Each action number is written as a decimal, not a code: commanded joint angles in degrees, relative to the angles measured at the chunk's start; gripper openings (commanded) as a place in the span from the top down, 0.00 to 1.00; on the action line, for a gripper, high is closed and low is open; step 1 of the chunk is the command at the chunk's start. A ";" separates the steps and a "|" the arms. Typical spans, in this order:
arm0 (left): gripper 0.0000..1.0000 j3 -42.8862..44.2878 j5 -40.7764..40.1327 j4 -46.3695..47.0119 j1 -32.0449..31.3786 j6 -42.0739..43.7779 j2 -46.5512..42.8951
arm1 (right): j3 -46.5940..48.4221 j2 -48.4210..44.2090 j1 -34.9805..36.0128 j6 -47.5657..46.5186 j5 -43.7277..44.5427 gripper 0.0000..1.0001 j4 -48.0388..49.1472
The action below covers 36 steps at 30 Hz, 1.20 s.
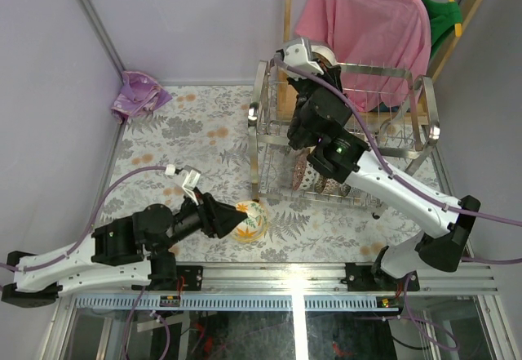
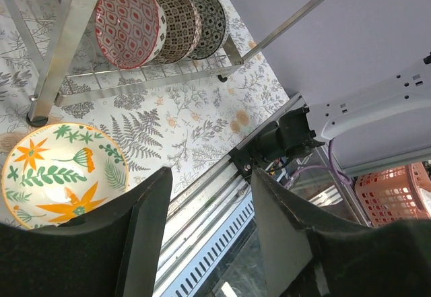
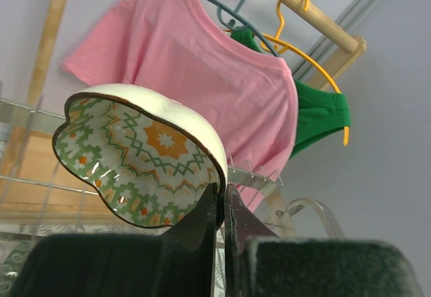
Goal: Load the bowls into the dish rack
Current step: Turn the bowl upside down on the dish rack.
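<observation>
The right gripper (image 3: 221, 192) is pinched tight on the rim of a cream lobed bowl (image 3: 141, 155), green and orange inside, tilted above the upper tier of the shiny steel wire dish rack (image 1: 258, 131), centre right of the overhead view; the left gripper (image 2: 211, 174) stands half open with nothing between its fingers, just beside a cream flower-painted bowl (image 2: 60, 176) on the table, lower centre; three patterned bowls (image 2: 158, 21) stand on edge in the rack's lower tier.

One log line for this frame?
left end effector: open beside floral bowl | right end effector: shut on green bowl over dish rack | other bowls racked
</observation>
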 commanded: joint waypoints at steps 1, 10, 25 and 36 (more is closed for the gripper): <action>0.50 -0.70 -1.22 -1.70 -0.21 0.63 -3.08 | -0.42 -2.32 -2.06 -19.08 -1.91 1.00 -5.54; 0.51 -2.55 -1.33 -1.17 -0.17 1.26 -6.11 | -2.14 4.46 -4.59 -21.09 -2.53 1.00 -6.20; 0.52 -3.00 -0.02 -3.59 -0.21 1.70 -10.46 | 4.56 12.02 -5.07 -9.39 -2.48 1.00 -26.48; 0.52 -4.09 0.18 -2.88 -0.21 1.60 -10.55 | -3.36 7.81 -5.09 -13.05 -1.60 0.99 -21.81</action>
